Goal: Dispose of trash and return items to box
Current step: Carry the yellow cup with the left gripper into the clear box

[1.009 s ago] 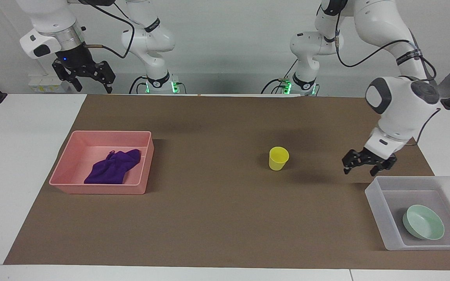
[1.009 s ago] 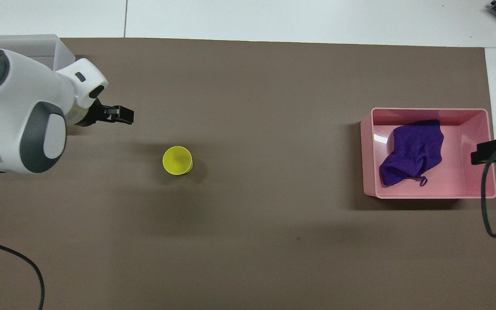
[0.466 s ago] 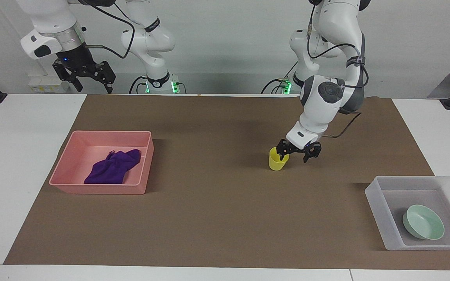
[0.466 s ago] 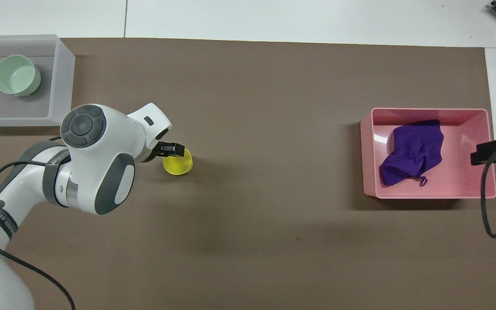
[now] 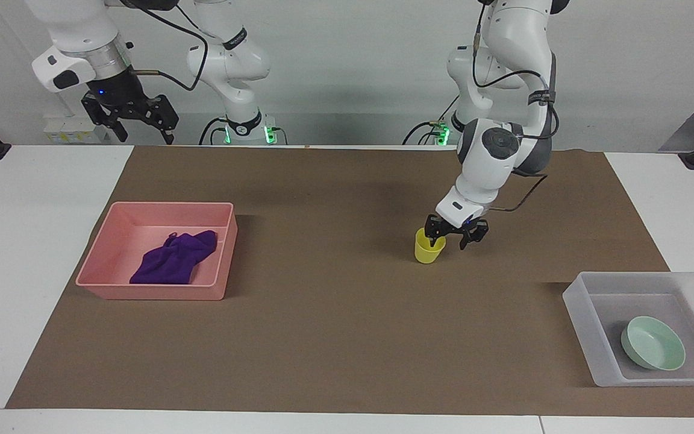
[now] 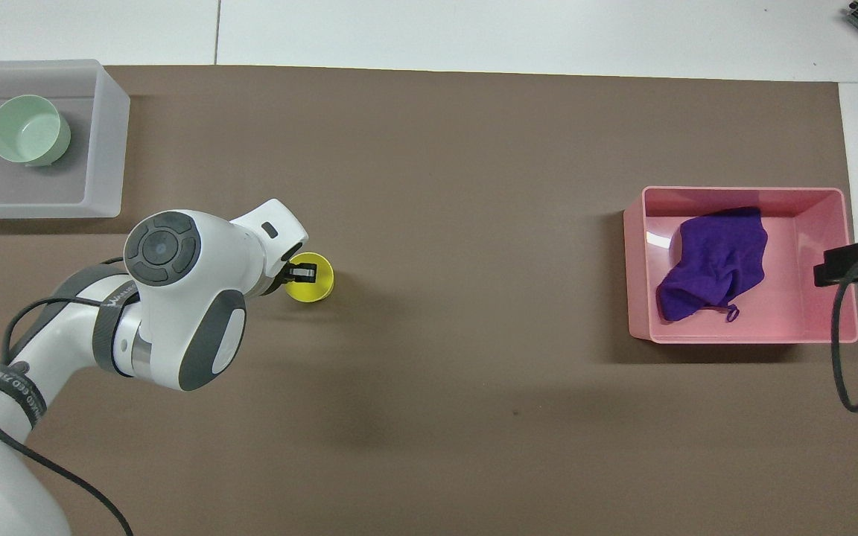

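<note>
The yellow cup (image 5: 429, 246) stands upright on the brown mat (image 5: 335, 337) near the middle of the table (image 5: 34, 241), somewhat toward the left arm's end. The left hand (image 5: 441, 237) is down at its rim, fingers still apart but closing on the cup's wall at the side toward the left arm's end, one finger reaching inside the mouth; in the overhead view the hand (image 6: 301, 273) sits over that same edge of the cup (image 6: 311, 278). The cup has not left the mat.

The frosted box (image 5: 582, 319) lies at the left arm's end of the table, farther from the robots than the cup, and the green bowl (image 5: 652, 343) already rests inside it. The purple cloth (image 5: 174, 258) lies in the pink bin (image 5: 97, 265) toward the right arm's end. The right hand (image 5: 133, 117) waits with fingers spread, raised above the table's edge at its own end.

So the cup looks like the only item left to put away, and the risks sit in the grip. A pinch on a thin wall at one side holds the cup off-centre, so it could swing or tilt when lifted, or slip out if the plastic flexes. A fast sideways carry would make that worse. At the box, coming in too low could knock the cup against the wall, and a drop from height could land it on the bowl or bounce it out.
</note>
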You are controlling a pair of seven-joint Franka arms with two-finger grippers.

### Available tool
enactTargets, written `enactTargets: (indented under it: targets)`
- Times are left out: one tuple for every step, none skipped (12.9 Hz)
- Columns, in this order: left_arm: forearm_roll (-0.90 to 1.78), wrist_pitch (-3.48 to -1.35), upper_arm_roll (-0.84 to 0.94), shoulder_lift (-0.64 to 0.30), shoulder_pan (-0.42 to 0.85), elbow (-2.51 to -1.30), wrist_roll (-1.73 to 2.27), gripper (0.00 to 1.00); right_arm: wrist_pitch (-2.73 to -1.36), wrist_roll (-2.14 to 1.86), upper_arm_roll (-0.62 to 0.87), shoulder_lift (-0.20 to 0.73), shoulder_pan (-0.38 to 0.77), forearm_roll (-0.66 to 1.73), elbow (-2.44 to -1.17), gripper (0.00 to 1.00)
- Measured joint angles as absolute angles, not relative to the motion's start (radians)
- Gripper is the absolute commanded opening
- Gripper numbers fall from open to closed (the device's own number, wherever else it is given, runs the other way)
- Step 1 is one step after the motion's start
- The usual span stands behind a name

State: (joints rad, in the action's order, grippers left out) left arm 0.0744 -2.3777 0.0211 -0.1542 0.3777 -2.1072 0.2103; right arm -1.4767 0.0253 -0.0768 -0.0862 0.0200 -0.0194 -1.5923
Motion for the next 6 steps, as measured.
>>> enactTargets:
  targets:
    - [0.074,-2.375,0.015,-0.149,0.376,-2.097,0.211,0.0,-1.477,0.025,-0.077,-0.087,0.02,-0.019,-1.593,1.0]
    - [0.074,-2.369,0.007,-0.143,0.371,-2.083,0.211,0.0,-1.477,0.025,-0.077,-0.087,0.02,-0.019,-1.593,1.0]
    - [0.074,-2.352,0.002,-0.138,0.358,-2.058,0.211,0.0,-1.477,0.025,-0.078,-0.088,0.02,-0.019,-1.593,1.0]
    - [0.074,-2.327,-0.001,-0.136,0.338,-2.025,0.211,0.0,-1.477,0.025,-0.078,-0.088,0.02,-0.019,-1.594,1.0]
    - [0.074,-2.288,-0.002,-0.134,0.312,-1.983,0.21,0.0,-1.477,0.025,-0.078,-0.089,0.02,-0.019,-1.594,1.0]
    - [0.074,-2.241,-0.004,-0.134,0.281,-1.935,0.202,0.0,-1.477,0.025,-0.078,-0.091,0.02,-0.019,-1.595,1.0]
